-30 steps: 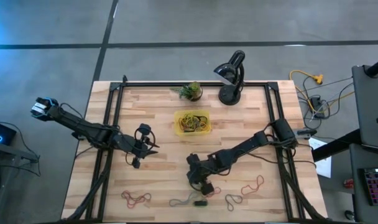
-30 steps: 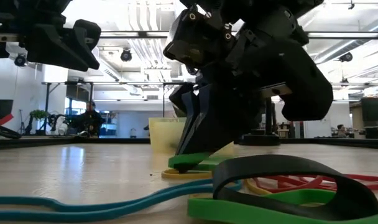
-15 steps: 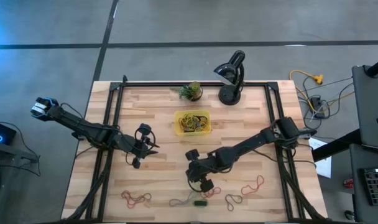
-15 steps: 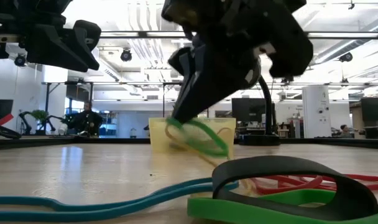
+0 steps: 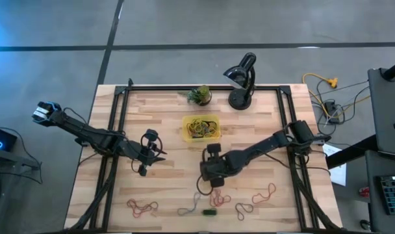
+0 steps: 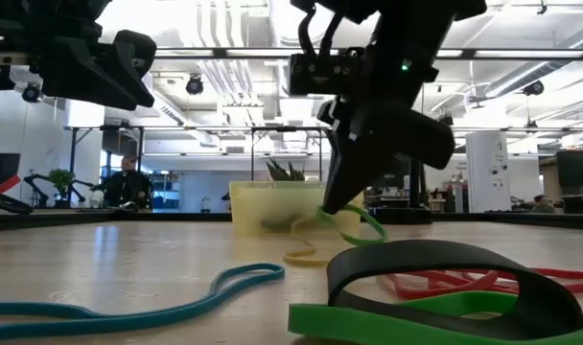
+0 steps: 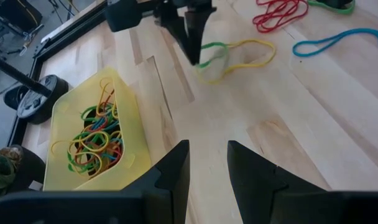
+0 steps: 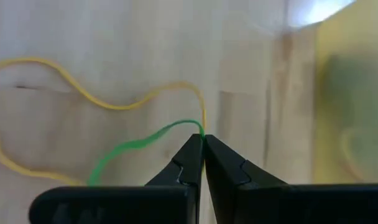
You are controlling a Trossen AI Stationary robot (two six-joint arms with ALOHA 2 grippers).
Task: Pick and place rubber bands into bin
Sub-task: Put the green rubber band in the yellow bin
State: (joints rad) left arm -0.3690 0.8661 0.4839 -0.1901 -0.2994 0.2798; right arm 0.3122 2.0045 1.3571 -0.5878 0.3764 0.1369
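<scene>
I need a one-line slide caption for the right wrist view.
Right gripper shut on a green rubber band and a yellow rubber band, lifted above the table.

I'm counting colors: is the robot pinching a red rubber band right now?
No, the right gripper pinches a green band and a yellow band.

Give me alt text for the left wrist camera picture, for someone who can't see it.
The right pincer, shut, holds a green rubber band and a yellow rubber band above the wooden table, near a yellow bin already full of colourful bands. The left pincer is open in the foreground; red and blue bands lie beyond.
</scene>
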